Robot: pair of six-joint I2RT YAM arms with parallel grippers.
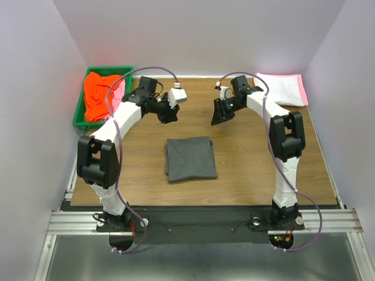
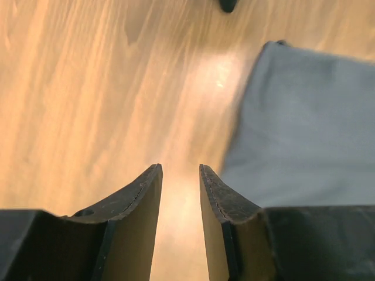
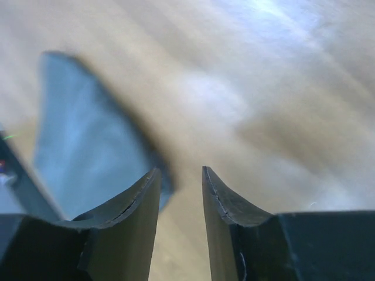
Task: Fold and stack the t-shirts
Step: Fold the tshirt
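Your folded charcoal t-shirt (image 1: pixel 190 158) lies flat on the table (image 1: pixel 252 170). Both grippers hang over bare wood just beyond its far edge: the left gripper (image 1: pixel 170 116) off its far-left corner, the right gripper (image 1: pixel 218 119) off its far-right corner. Each has its jaws parted with nothing between them. Far left of the shirt, orange-red t-shirts (image 1: pixel 96 93) fill the green bin (image 1: pixel 79 112). Far right, a white t-shirt (image 1: pixel 278 89) lies on a pink one (image 1: pixel 300 88).

Right wrist view was smeared, grey t-shirt (image 3: pixel 88 146) just a soft blob. Left wrist view cut it off at the right edge; left arm (image 1: pixel 126 117) hid a corner of the bin (image 1: pixel 78 105).
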